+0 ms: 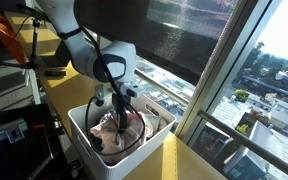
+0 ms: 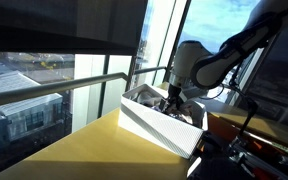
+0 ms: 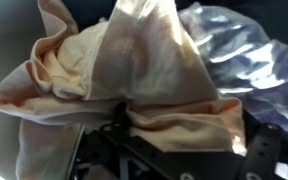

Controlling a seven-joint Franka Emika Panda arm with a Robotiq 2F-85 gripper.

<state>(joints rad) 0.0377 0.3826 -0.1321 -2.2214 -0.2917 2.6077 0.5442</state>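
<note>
Peach cloth (image 3: 134, 70) closest to camera, bunched in folds, fills most of wrist view. Crinkled clear plastic (image 3: 239, 50) touches its far side. Both lie in white bin (image 1: 79, 125), cloth near middle. Bin sits on yellow counter (image 2: 74, 150), near window-side edge. Gripper (image 1: 119, 112) down inside bin, on cloth. Jaws spread wide, tips hidden in folds.
</note>
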